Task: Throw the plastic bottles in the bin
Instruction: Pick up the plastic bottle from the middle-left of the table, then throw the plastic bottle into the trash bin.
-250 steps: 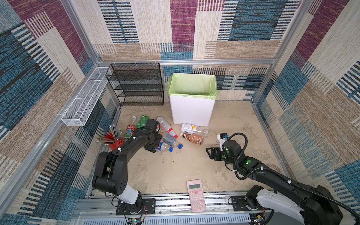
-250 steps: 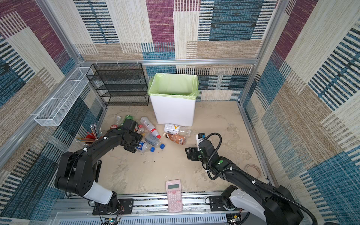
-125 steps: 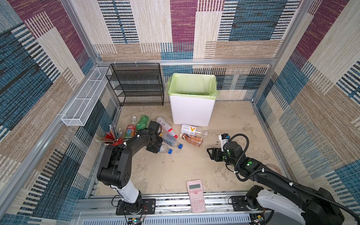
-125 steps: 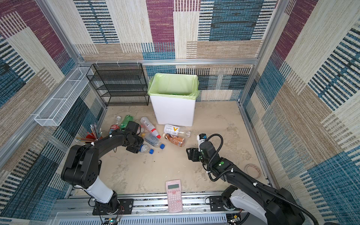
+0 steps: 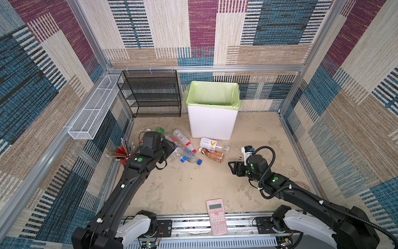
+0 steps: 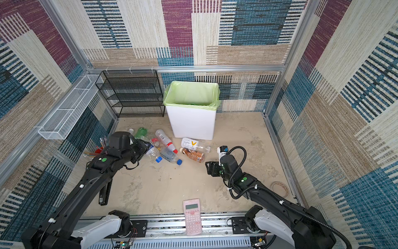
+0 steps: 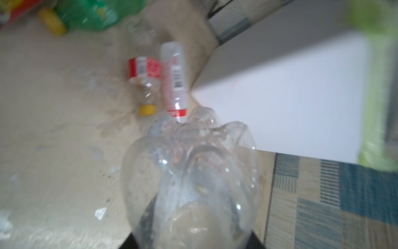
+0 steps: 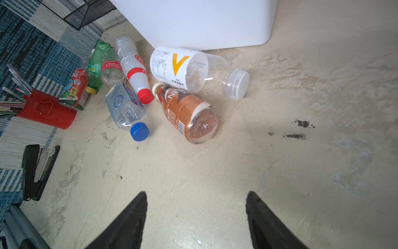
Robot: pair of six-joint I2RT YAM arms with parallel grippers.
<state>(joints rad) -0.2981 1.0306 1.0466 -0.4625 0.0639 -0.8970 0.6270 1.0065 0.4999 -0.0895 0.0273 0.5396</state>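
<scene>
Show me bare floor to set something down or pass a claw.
Bare: the wide middle floor bordered by the bottles, the calculator and the right claw; also the stretch right of the bin to the side wall. Crowded: between the pencil cup and the bin's front, where the left claw grips a clear bottle.

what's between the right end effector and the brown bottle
Only bare floor: the right wrist view shows nothing lying between the open right end effector and the brown bottle, and both top views agree.
</scene>
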